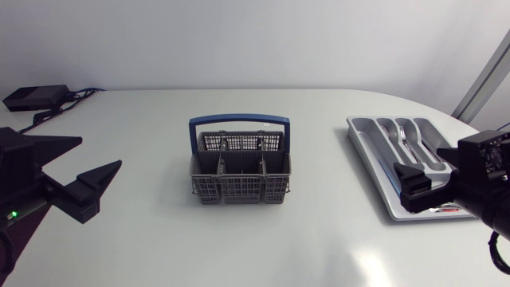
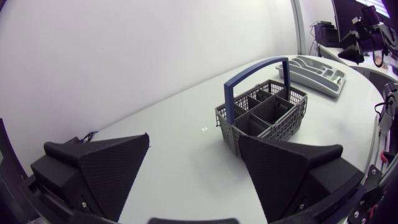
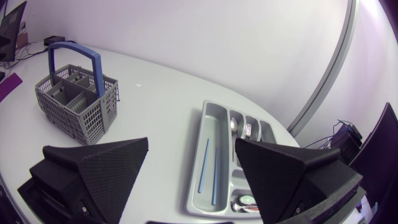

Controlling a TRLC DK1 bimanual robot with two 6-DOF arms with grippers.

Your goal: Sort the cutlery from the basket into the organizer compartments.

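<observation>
Head view: basket at mid-worktop, organizer at the right; both tools released.
Left tool is recorded as spread wide and empty, near the left edge; right tool is likewise spread and empty, held over the near end of the organizer. No cutlery can be made out in the basket's compartments from any view. A spoon and a fork lie in the organizer's middle slots, and thin blue sticks in its long left slot. Sorting is judged finished or nearly so. Any remaining piece is expected to be stiff, light, smooth metal, prone to slipping, and is best pinched across the handle, just above the basket wall. The mesh basket is judged light and easily shifted.
</observation>
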